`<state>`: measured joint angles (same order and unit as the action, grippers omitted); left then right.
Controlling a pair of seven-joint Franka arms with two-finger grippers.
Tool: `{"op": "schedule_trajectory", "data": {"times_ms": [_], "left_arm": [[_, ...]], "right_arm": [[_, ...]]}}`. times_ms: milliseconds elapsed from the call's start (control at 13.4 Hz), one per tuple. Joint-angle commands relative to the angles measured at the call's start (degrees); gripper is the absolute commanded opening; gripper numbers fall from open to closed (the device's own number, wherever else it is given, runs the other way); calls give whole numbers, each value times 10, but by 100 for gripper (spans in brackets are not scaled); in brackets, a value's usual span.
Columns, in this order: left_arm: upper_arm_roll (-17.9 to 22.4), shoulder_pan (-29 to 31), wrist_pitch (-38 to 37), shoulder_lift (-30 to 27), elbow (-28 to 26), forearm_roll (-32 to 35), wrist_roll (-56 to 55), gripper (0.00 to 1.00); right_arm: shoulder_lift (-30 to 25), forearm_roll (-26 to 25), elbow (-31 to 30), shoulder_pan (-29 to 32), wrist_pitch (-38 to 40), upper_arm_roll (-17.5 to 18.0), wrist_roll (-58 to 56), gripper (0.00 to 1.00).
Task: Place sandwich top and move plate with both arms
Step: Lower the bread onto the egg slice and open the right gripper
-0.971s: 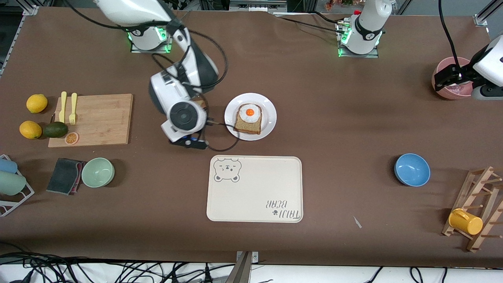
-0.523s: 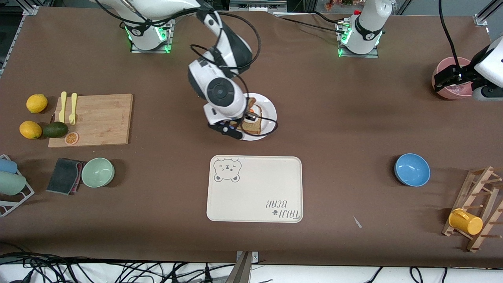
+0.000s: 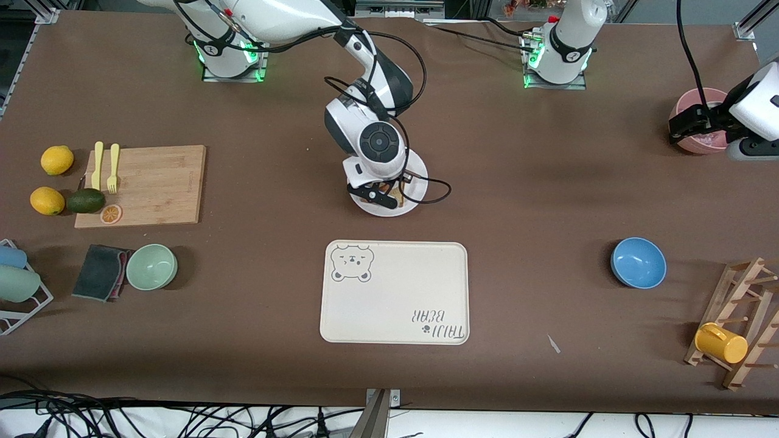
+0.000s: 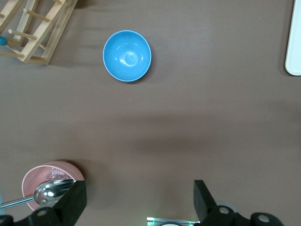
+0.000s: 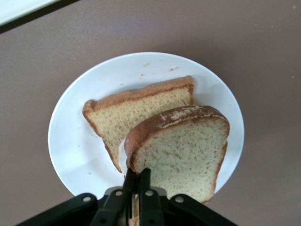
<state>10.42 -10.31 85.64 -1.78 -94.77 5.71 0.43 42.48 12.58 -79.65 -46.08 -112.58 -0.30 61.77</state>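
Observation:
My right gripper (image 5: pixel 136 176) is shut on the edge of the sandwich top (image 5: pixel 183 146), a plain speckled slice with a darker crust. It holds the slice tilted just above the white plate (image 5: pixel 75 136). A second bread slice (image 5: pixel 136 110) lies flat on the plate, and the held slice covers its egg. In the front view the right gripper (image 3: pixel 389 193) and wrist hide most of the plate (image 3: pixel 421 182). My left gripper (image 4: pixel 139 200) is open and empty, and waits over the table by the pink bowl (image 4: pixel 49 176); it also shows in the front view (image 3: pixel 688 125).
The cream bear-print tray (image 3: pixel 394 292) lies nearer the front camera than the plate. A blue bowl (image 3: pixel 638 261) and a wooden rack with a yellow cup (image 3: pixel 721 342) stand toward the left arm's end. A cutting board (image 3: pixel 146 185) and a green bowl (image 3: pixel 151 266) stand toward the right arm's end.
My right arm has swung from beside the plate to over it, carrying the sandwich top, and now hides the egg slice. The left arm has barely moved.

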Motion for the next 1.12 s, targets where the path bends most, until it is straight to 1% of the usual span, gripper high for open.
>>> {"op": "schedule_trajectory", "data": {"times_ms": [0, 149, 374, 448, 672, 822, 1046], "left_arm": [[3, -1, 7, -2, -3, -16, 5, 100], [3, -2, 7, 0, -3, -16, 5, 100], [3, -2, 7, 2, -3, -16, 5, 100], [3, -2, 8, 3, -3, -16, 5, 100], [3, -5, 10, 12, -2, -17, 5, 100], [3, -5, 19, 20, -2, -24, 5, 100], [3, -6, 42, 41, -3, -54, 5, 100]], "right_arm": [[14, -9, 29, -9, 2, -9, 25, 100], [11, -9, 51, -4, 9, -10, 41, 100], [-8, -8, 54, 22, 13, -20, 18, 100], [-14, -10, 53, 34, 21, -20, -14, 100], [-44, -9, 53, 76, 81, -29, -122, 100], [-66, -6, 53, 92, 115, -57, -201, 100], [-92, 3, 53, 122, 176, -117, -366, 100]]}}
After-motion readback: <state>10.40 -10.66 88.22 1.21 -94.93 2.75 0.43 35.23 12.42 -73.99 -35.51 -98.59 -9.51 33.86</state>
